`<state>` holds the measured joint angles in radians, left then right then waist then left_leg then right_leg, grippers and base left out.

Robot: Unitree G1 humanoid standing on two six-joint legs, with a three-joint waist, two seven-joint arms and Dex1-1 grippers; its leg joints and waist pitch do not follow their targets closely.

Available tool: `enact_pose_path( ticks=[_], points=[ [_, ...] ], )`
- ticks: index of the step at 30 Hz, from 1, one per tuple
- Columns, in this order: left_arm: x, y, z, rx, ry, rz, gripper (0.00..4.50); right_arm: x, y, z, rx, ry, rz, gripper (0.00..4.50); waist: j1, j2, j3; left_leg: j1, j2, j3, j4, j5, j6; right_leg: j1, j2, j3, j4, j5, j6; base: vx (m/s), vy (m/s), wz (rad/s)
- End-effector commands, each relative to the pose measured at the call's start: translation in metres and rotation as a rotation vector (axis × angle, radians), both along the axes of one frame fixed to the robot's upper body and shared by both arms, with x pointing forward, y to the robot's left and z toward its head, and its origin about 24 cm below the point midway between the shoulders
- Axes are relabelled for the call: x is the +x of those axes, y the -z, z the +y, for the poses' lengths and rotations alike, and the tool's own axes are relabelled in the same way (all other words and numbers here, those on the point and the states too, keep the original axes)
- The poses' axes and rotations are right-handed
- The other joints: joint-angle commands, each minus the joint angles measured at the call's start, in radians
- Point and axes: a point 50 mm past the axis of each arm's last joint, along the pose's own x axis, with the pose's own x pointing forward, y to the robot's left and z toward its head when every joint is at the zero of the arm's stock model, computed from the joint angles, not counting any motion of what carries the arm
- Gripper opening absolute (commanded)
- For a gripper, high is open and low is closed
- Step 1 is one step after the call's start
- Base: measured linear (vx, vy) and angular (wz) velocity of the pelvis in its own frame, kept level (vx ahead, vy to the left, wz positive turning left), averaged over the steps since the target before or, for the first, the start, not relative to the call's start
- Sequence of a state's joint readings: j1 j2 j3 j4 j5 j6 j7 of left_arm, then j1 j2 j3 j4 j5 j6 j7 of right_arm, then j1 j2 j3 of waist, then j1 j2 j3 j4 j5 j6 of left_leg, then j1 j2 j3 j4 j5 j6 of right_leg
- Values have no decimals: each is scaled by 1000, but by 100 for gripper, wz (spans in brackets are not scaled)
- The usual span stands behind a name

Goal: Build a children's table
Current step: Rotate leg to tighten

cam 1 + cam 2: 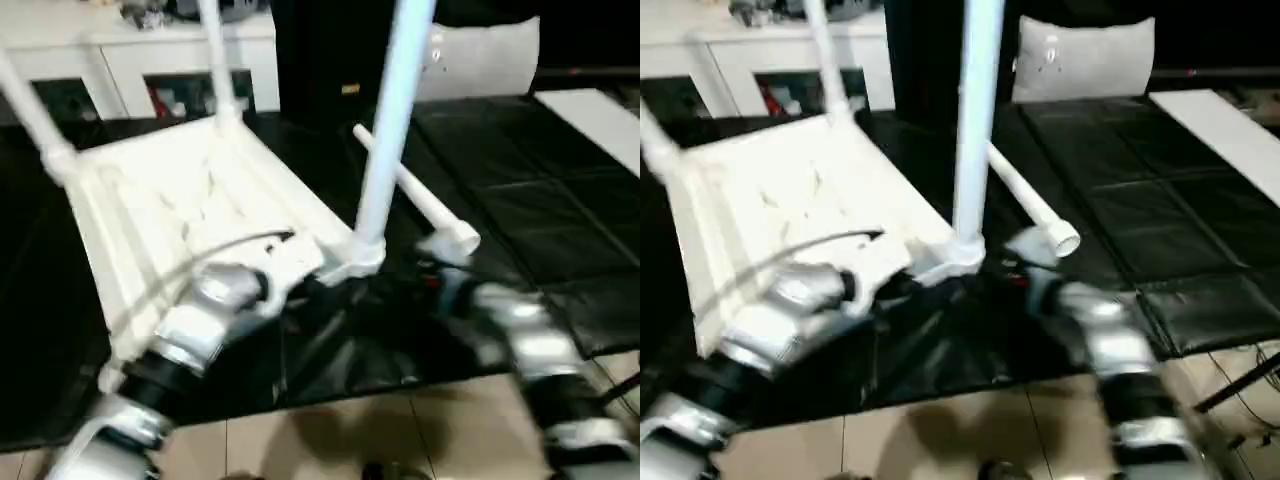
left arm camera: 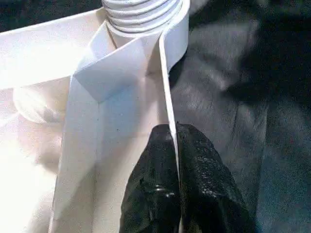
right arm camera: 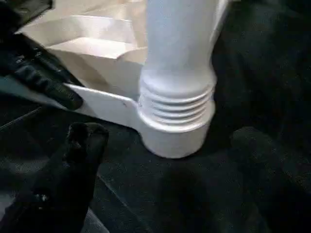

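Children's table (image 1: 190, 215): white plastic, lying upside down on black padded mats (image 1: 520, 210), ribbed underside facing up. Three legs stand in corner sockets; the nearest leg (image 1: 392, 120) rises upright from the near right socket (image 3: 176, 127), its threads partly showing above the socket rim.

Loose fourth leg (image 1: 415, 195): lies flat on the mats just behind the nearest socket.

Left gripper (image 2: 177, 179): jaws clenched on the thin upright rim of the tabletop, beside the threaded socket.

Right gripper (image 3: 160, 145): jaws released, spread wide apart either side of the socket, one black finger (image 3: 80, 150) low on the mat, not touching it.

Background: white cabinet (image 1: 130, 55); tiled floor (image 1: 340, 440) nearest.
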<state>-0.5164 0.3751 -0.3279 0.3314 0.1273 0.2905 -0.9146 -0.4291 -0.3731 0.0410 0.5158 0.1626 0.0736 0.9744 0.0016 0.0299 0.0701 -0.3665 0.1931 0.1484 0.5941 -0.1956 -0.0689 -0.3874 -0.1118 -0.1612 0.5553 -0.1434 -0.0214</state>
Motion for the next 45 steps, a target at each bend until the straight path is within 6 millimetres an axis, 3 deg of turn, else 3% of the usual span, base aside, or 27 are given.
enact_pose_path(
  ticks=[1, 2, 3, 4, 6, 8, 11, 15, 16, 19, 27, 33, 45],
  points=[
    [-8, 8, 7, 74, 118, 67, 0, 1, -15, -5, -11, -82, -39, 448, 10, -11, -75, -4, 39, -6, -74, -256, 86, 45, -57, 64, -63, -382, -158, 0, 0, 0],
    [-10, 8, 9, 80, 164, 62, 0, 1, -18, -7, -23, -103, -45, 448, 17, -12, -76, -2, 36, -4, -70, -253, 88, 41, -56, 71, -59, -381, -173, 64, -26, 3],
    [-12, 8, 10, 84, 212, 65, 0, 2, -21, -8, -44, -122, -56, 448, 18, -17, -83, -10, 35, -1, -66, -197, 96, 49, -55, 76, -43, -310, -193, 65, -24, 1],
    [-14, 8, 12, 98, 250, 77, 0, 2, -23, -9, -64, -146, -62, 448, 29, -13, -89, -8, 35, 3, -59, -132, 111, 46, -53, 78, -29, -221, -215, 65, -24, 1],
    [-17, 9, 16, 127, 319, 95, 0, 2, -25, -9, -92, -194, -67, 448, 38, -12, -92, -10, 34, 6, -53, -56, 143, 49, -49, 78, -12, -112, -248, 28, -10, -1],
    [-19, 11, 19, 152, 358, 117, 0, 1, -26, -8, -118, -241, -76, 448, 47, -13, -91, -5, 35, 11, -50, -38, 161, 46, -48, 79, -7, -81, -264, 0, 0, 0],
    [-22, 11, 20, 177, 422, 148, 0, 1, -26, -3, -146, -307, -74, 448, 63, -13, -87, -1, 40, 13, -53, -69, 145, 47, -50, 80, -11, -140, -256, 0, 0, 0],
    [-20, 9, 16, 191, 496, 154, 0, -1, -24, 10, -146, -404, -56, 448, 74, -15, -82, 4, 42, 13, -60, -155, 89, 46, -51, 82, -23, -268, -220, 0, 0, 0],
    [-20, 7, 13, 187, 512, 149, 0, -1, -23, 14, -138, -425, -47, 431, 78, -15, -81, 8, 42, 14, -61, -171, 77, 44, -52, 83, -27, -297, -208, 0, 0, 0],
    [-20, 7, 8, 181, 531, 146, 0, -1, -20, 20, -128, -445, -38, 408, 86, -15, -82, 15, 46, 15, -64, -176, 59, 41, -53, 85, -29, -306, -204, 0, 0, 0],
    [-19, 7, 2, 174, 567, 145, 0, -2, -13, 30, -97, -477, -5, 344, 88, -20, -87, 14, 43, 22, -63, -144, 64, 43, -46, 96, -13, -229, -225, 0, 0, 0],
    [-19, 8, 5, 182, 563, 149, 0, -2, -11, 30, -91, -482, 12, 278, 89, -21, -84, 12, 40, 22, -63, -156, 62, 44, -47, 97, -20, -288, -206, 0, 0, 0],
    [-23, 10, 4, 30, 424, 185, 0, -7, 1, 42, -19, -411, 83, 265, 82, -20, -84, 10, 42, 20, -68, -176, 46, 46, -45, 96, -21, -304, -198, 0, 0, 0]
  ],
)
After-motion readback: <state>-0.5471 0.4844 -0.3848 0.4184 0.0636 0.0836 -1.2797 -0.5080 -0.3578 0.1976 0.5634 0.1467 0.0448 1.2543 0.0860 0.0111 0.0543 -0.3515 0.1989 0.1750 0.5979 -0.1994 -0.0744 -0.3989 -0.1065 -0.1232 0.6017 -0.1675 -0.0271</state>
